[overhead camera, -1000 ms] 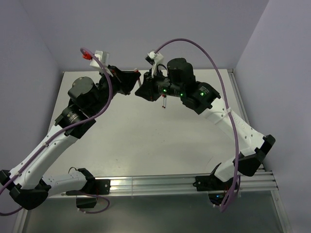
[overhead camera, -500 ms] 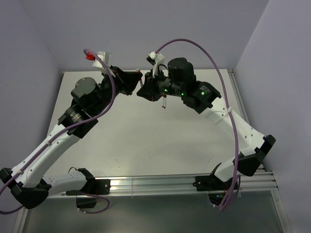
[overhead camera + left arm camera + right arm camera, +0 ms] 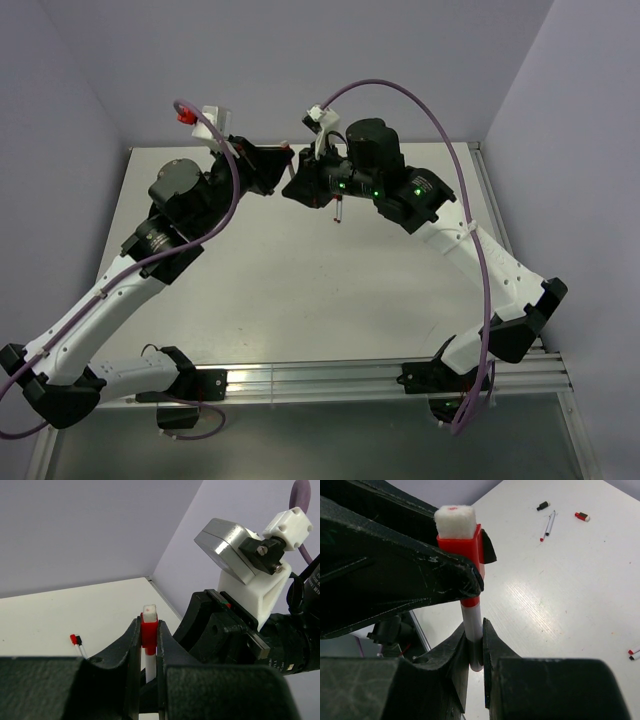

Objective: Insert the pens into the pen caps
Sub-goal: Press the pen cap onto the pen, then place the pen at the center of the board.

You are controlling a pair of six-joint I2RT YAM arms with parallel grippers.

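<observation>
My left gripper point(image 3: 149, 623) is shut on a red pen cap point(image 3: 149, 631) with a white block on its top. My right gripper point(image 3: 475, 632) is shut on a white pen point(image 3: 473, 622) whose red-collared end sits in that red cap point(image 3: 462, 547). The white barrel shows under the cap in the left wrist view point(image 3: 149, 660). In the top view the left gripper point(image 3: 279, 160) and the right gripper point(image 3: 296, 186) meet above the far middle of the table.
On the table lie a black cap point(image 3: 543, 505), two thin pens point(image 3: 547, 526), a red cap point(image 3: 581, 516) and pen ends at the right edge point(image 3: 634, 653). Two pens, one with a red end and one with a black end point(image 3: 77, 643), lie at the left in the left wrist view. Another pen point(image 3: 338, 212) shows below the right wrist.
The left arm's wrist has shifted slightly right. Both grippers stay pressed together at the same spot, still holding the cap and the pen.
</observation>
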